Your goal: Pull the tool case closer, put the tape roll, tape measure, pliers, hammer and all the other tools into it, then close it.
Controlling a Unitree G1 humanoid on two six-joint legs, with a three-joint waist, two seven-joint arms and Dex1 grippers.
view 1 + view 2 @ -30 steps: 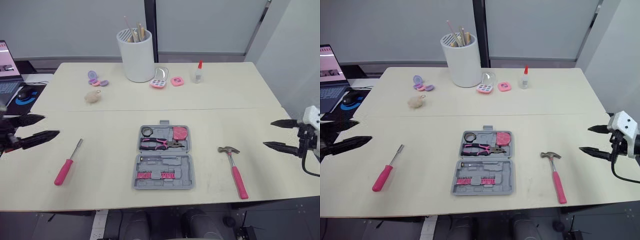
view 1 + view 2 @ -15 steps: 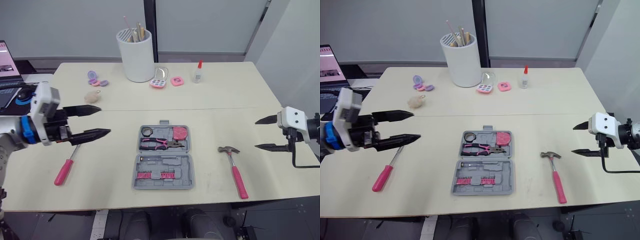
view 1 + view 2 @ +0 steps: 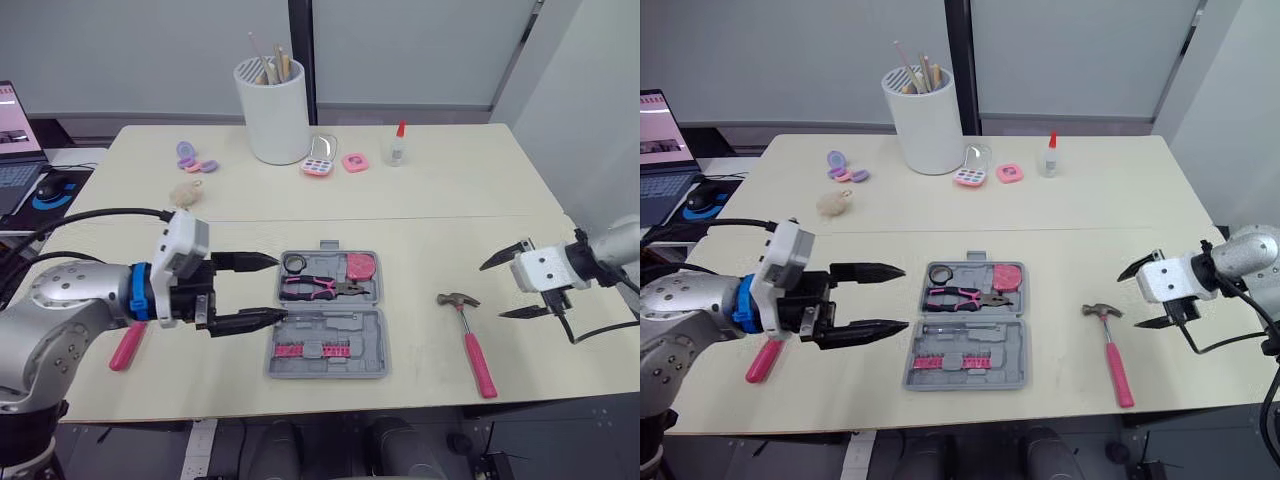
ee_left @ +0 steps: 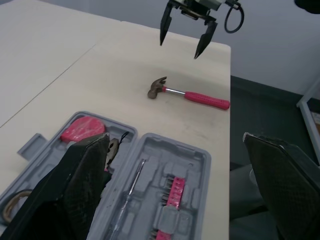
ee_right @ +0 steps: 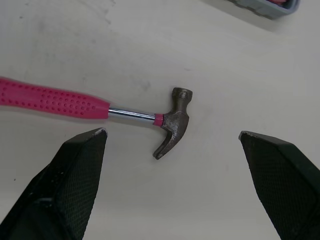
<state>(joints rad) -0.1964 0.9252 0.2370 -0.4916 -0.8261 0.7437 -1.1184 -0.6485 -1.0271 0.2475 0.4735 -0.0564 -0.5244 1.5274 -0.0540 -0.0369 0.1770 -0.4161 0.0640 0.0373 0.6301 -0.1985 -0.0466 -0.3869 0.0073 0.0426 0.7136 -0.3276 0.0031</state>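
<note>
We take this for an office or lab workspace. A long pale table (image 3: 450, 180) stands before frosted partition panels (image 3: 420, 50) split by a dark post (image 3: 300, 30). Off its left end, an open laptop (image 3: 665, 140) sits with a mouse (image 3: 702, 190) on a blue pad. At the back stand a small glue bottle (image 3: 397, 147) and a white pot (image 3: 272, 110) of sticks, perhaps brushes.

Both head views look forward and steeply down from above the near edge of the pale wooden tabletop (image 3: 450, 190), taking in its whole surface. The left wrist view sits low and close over the open grey plastic tool case (image 4: 200, 165), facing across it toward the pink-handled steel hammer (image 4: 200, 98). The right wrist view looks down on that hammer from close by. The hammer is common to all four views.
</note>
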